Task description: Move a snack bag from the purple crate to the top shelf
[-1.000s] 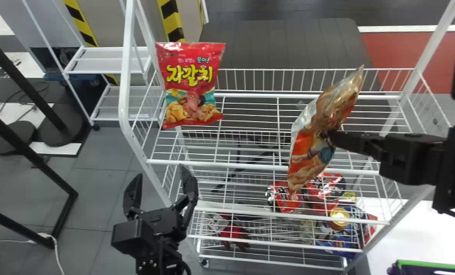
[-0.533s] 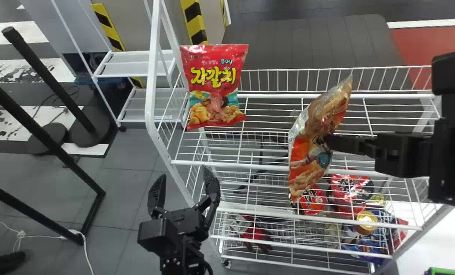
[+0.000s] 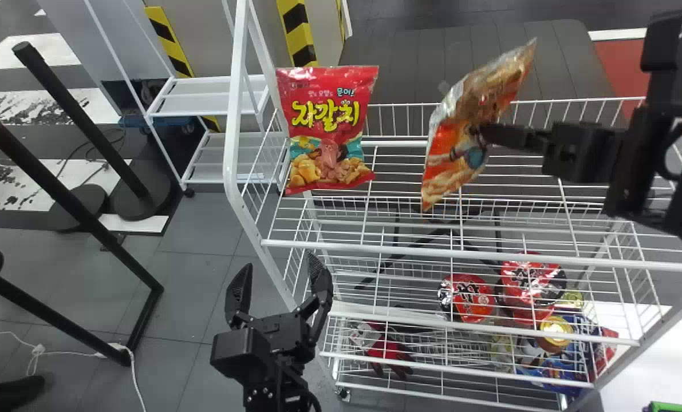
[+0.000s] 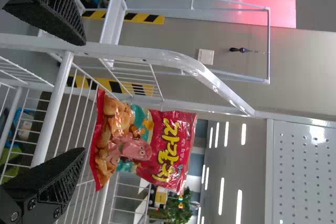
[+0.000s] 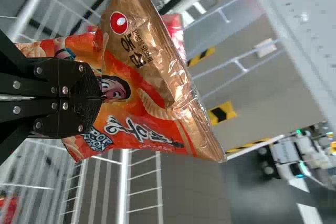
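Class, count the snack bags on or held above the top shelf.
2: the red bag at the left of the top shelf, the orange bag in the right gripper.

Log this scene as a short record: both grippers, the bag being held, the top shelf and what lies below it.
right gripper: shut on the orange-and-brown snack bag
held bag: tilted, right of the red snack bag in the head view; not released
left gripper: open, holding nothing, near the rack's front left
top shelf: white wire, red snack bag upright at its left end
below: two round red packs
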You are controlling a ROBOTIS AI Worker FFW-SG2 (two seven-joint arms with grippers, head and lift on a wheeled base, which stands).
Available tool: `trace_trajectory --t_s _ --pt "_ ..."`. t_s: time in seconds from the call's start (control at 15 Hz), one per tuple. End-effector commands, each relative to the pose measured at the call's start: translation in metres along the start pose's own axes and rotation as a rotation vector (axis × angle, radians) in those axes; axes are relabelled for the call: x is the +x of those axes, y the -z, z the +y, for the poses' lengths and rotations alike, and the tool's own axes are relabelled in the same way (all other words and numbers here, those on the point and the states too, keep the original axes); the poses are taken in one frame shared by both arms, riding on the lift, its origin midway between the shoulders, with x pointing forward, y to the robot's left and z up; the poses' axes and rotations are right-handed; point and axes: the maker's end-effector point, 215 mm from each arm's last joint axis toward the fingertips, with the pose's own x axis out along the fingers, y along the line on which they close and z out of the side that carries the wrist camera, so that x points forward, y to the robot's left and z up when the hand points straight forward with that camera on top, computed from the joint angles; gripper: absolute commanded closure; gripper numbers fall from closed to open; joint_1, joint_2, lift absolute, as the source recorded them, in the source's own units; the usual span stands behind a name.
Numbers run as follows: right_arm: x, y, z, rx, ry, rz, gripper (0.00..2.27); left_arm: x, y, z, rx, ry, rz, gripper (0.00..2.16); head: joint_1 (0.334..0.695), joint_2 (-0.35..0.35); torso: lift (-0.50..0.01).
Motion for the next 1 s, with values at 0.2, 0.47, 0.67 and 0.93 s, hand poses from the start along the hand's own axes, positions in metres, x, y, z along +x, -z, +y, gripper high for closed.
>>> trace_trajectory --t_s 0.2,0.47,0.67,0.93 --pt "0.043 -0.015 0.008 0.09 -0.106 -0.107 2.09 -0.002 -0.002 0.007 0.002 -0.011 -0.007 0.09 0.695 0.216 0.0" --pt "0.053 -0.027 0.002 0.178 -0.14 -0.196 2.09 -0.002 -0.003 0.01 0.002 -0.016 -0.012 0.09 0.695 0.227 0.0" --pt "0.065 -0.009 0.012 0.187 -0.122 -0.176 2.09 -0.002 -0.002 0.009 0.002 -0.012 -0.008 0.09 0.695 0.223 0.0" --pt "0.074 -0.003 0.021 0.152 -0.07 -0.19 2.09 -0.002 -0.003 0.013 0.004 -0.017 -0.014 0.09 0.695 0.246 0.0"
